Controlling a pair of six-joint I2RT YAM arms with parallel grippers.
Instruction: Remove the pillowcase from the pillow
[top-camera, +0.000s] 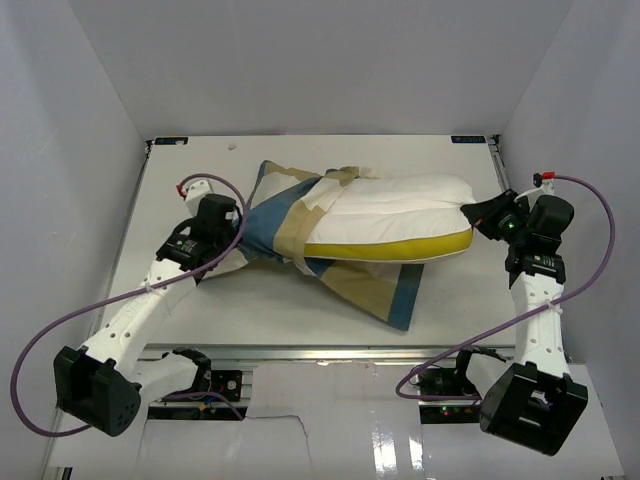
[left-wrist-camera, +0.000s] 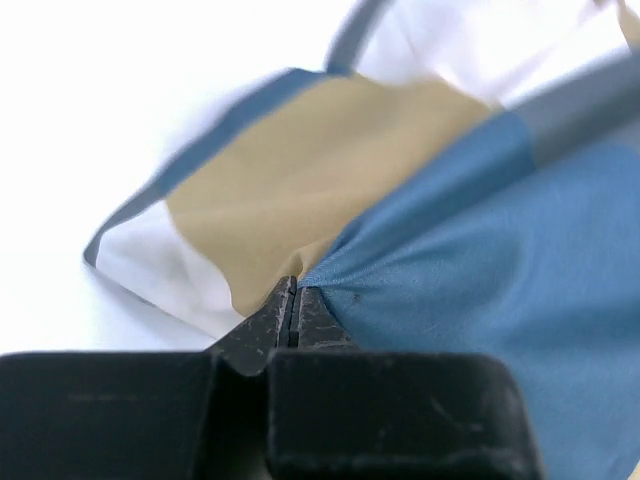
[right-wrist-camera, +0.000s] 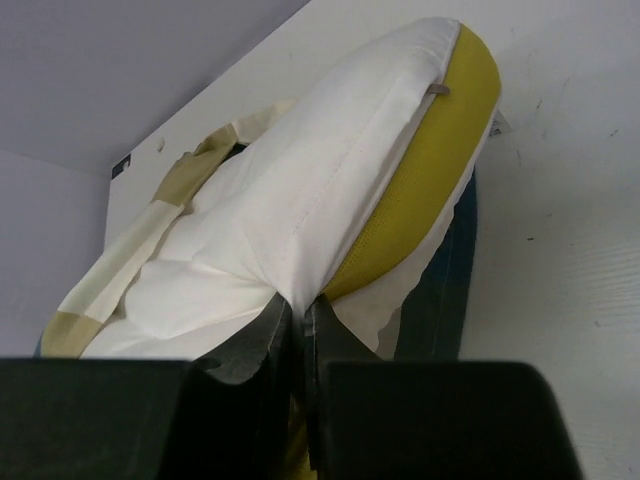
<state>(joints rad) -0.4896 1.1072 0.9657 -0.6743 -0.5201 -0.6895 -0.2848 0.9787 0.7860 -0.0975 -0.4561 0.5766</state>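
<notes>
The white pillow (top-camera: 395, 212) with a yellow edge lies across the middle of the table, mostly bare. The checked blue, tan and cream pillowcase (top-camera: 272, 232) is bunched around its left end and trails under it to the front. My left gripper (top-camera: 226, 258) is shut on the pillowcase's left end; in the left wrist view the jaws (left-wrist-camera: 295, 295) pinch blue and tan fabric (left-wrist-camera: 460, 260). My right gripper (top-camera: 472, 217) is shut on the pillow's right end; in the right wrist view the fingertips (right-wrist-camera: 298, 308) pinch white pillow cloth (right-wrist-camera: 300, 200) beside the yellow edge (right-wrist-camera: 430, 170).
White walls enclose the table (top-camera: 200, 300) on the left, back and right. A loose flap of pillowcase (top-camera: 385, 292) lies toward the front edge. Purple cables loop beside both arm bases.
</notes>
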